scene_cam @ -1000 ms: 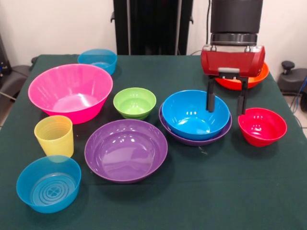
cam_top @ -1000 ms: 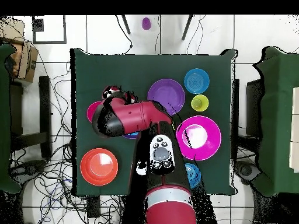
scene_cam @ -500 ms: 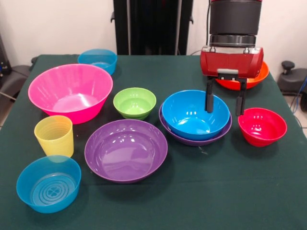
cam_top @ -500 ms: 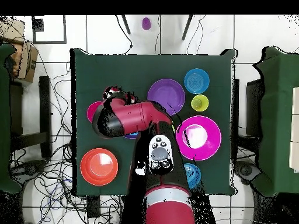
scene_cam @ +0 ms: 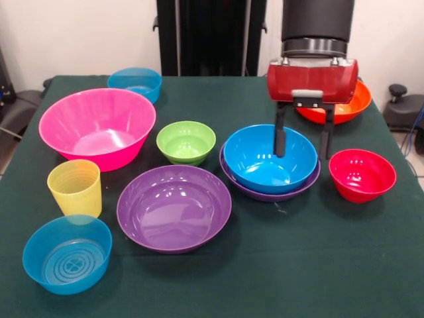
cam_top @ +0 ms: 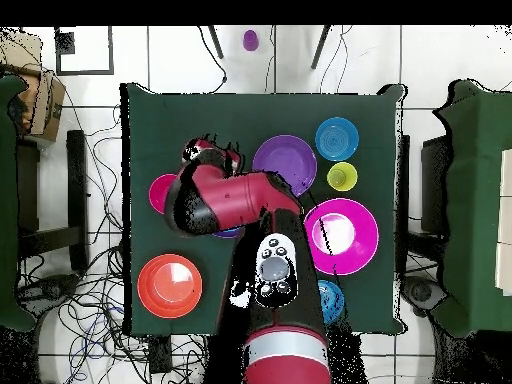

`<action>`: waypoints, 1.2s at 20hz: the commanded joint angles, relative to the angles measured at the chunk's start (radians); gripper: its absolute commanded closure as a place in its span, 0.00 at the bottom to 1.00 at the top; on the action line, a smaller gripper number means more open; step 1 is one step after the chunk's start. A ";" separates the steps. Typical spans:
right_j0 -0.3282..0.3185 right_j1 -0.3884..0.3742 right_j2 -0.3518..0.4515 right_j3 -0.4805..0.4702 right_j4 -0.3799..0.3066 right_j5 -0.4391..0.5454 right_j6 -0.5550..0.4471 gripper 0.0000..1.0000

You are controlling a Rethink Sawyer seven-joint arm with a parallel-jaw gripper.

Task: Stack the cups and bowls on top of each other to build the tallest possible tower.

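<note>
My gripper (scene_cam: 303, 147) is open and empty. It hangs over the right rim of the blue bowl (scene_cam: 265, 159), which sits nested in a wide purple bowl (scene_cam: 228, 169). One finger stands above the blue bowl's inside and the other just outside its rim. The red bowl (scene_cam: 362, 174) is to the right and the orange bowl (scene_cam: 348, 106) is behind the gripper. The green bowl (scene_cam: 186, 141), large pink bowl (scene_cam: 98, 126), second purple bowl (scene_cam: 173, 207) and ribbed yellow cup (scene_cam: 75, 187) lie to the left. The glossy yellow-orange cups are out of view.
Two translucent blue bowls stand at the left, one near (scene_cam: 67, 254) and one far (scene_cam: 135, 81). In the overhead view the arm (cam_top: 225, 200) covers the blue and green bowls. A small purple cup (cam_top: 250, 40) stands on the floor beyond the table.
The gripper has risen a little and shifted toward the picture's left, from between the blue and red bowls to over the blue bowl's right rim. No bowl or cup moved.
</note>
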 commanded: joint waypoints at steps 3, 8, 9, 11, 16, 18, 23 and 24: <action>-0.092 0.018 0.081 -0.093 -0.176 -0.075 -0.102 0.00; -0.097 0.008 0.086 -0.117 -0.213 -0.082 -0.093 0.00; -0.095 0.009 0.084 -0.120 -0.218 -0.083 -0.088 0.00; -0.090 0.007 0.079 -0.125 -0.223 -0.080 -0.080 0.00; -0.082 0.016 0.086 -0.139 -0.239 -0.061 -0.077 0.00; -0.170 0.032 0.240 -0.098 -0.233 0.077 -0.175 0.00; -0.237 0.103 0.354 -0.063 -0.158 0.254 -0.221 0.00; -0.250 0.112 0.371 -0.057 -0.148 0.276 -0.222 0.00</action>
